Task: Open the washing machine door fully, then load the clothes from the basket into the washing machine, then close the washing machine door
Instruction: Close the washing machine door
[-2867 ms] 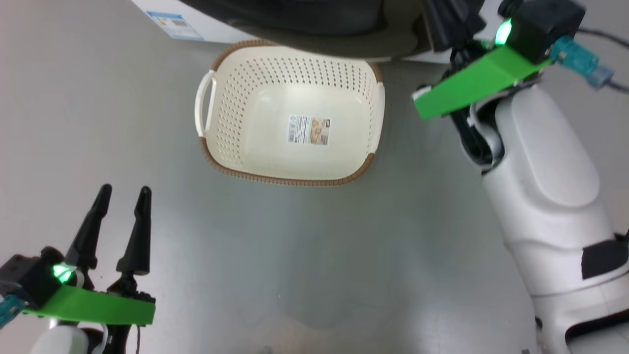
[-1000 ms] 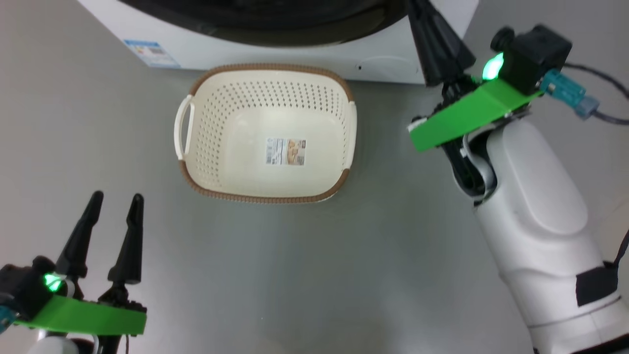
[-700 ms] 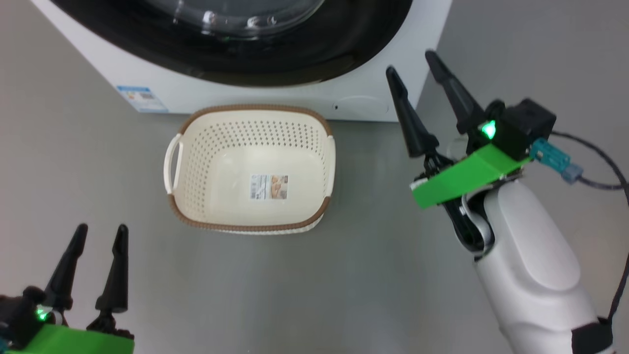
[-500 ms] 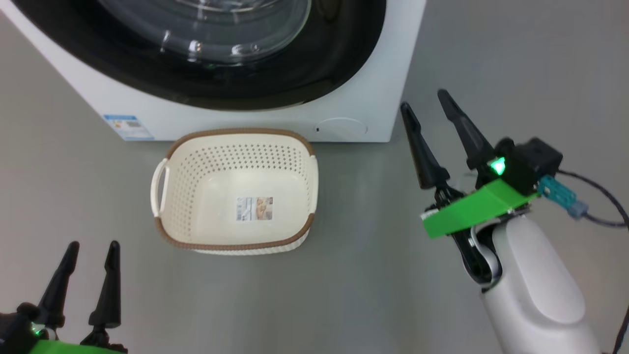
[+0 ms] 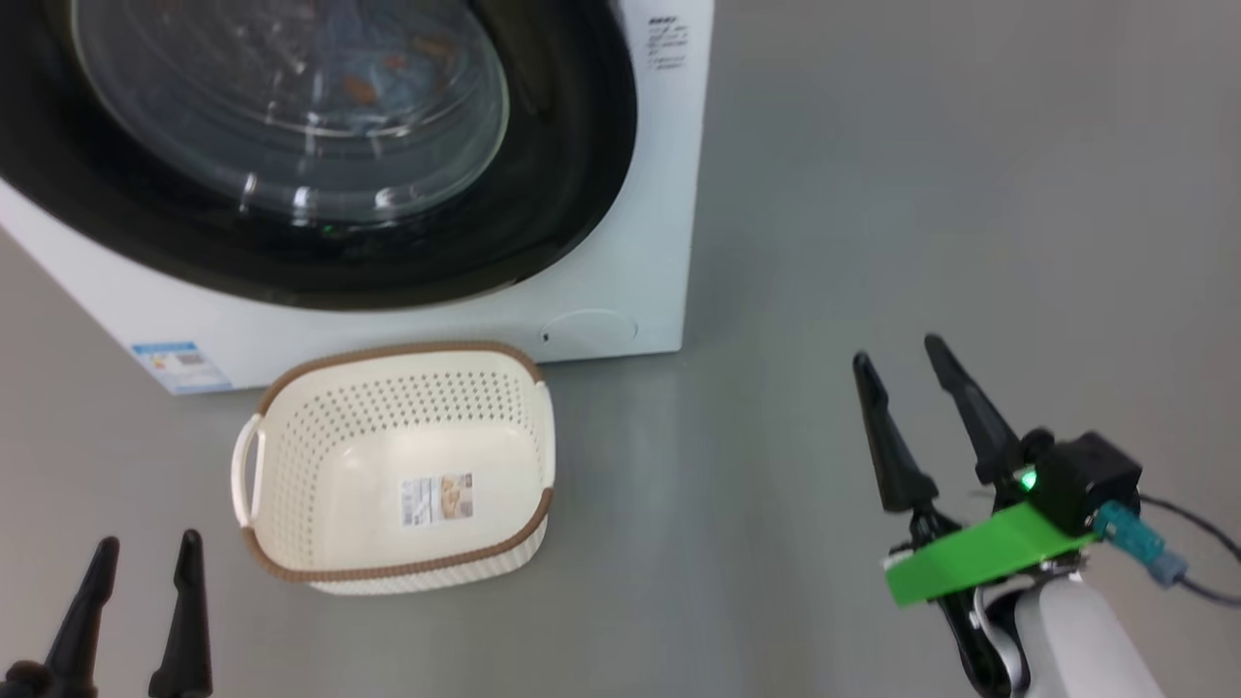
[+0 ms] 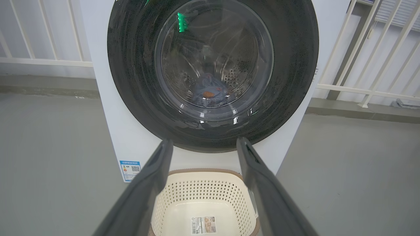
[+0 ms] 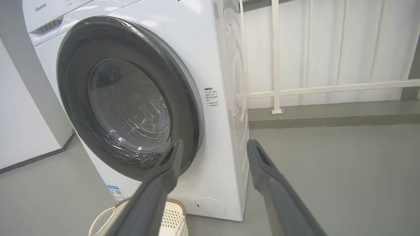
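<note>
The washing machine stands at the upper left, and its door lies flush against the front, black rim around the glass window. Through the glass the light blue clothes with an orange print lie in the steel drum. The cream basket sits on the floor before the machine with nothing in it but its paper label. My left gripper is open at the lower left, short of the basket. My right gripper is open at the lower right, apart from the machine, holding nothing.
Grey floor stretches to the right of the machine. A white railing runs along the wall behind it. A blue energy sticker and a round filter cap mark the machine's lower front. A cable trails from my right wrist.
The head camera has tilted up, bringing the shut door and its window into view. My right gripper has drawn back from the machine, to the right.
</note>
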Tool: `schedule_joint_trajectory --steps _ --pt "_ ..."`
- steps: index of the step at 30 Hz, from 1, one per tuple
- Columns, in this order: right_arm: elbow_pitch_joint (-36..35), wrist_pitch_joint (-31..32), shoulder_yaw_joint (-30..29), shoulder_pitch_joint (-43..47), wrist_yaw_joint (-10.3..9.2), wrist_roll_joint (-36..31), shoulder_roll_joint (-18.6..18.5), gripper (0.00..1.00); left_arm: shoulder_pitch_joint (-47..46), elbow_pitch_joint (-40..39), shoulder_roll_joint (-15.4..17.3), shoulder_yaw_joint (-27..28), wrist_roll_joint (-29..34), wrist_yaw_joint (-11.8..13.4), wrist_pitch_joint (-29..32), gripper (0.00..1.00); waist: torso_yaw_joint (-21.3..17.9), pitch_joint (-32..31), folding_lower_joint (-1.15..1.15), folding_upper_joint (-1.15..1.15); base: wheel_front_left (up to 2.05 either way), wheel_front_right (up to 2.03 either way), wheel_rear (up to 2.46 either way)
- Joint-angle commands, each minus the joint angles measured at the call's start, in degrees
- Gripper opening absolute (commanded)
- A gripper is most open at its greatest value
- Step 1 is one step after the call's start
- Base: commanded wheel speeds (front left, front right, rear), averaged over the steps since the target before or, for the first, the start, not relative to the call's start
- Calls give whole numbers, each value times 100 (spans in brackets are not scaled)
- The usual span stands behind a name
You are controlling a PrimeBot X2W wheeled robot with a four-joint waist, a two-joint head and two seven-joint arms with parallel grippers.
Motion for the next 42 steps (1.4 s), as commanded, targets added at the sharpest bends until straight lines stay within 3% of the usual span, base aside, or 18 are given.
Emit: schedule_joint_trajectory --steps 1,17,42 --pt "-202 -25 118 92 -14 -199 68 100 -35 -145 99 277 114 -17 -54 100 -178 -201 0 0 0 0 0" --pt "-468 -25 -133 1123 -14 -710 68 100 385 -58 -328 608 685 -17 -54 100 -166 -758 0 0 0 0 0" --pt "-371 -25 -377 1324 -14 -727 68 100 482 48 -428 625 764 -17 -54 100 -90 -828 0 0 0 0 0"
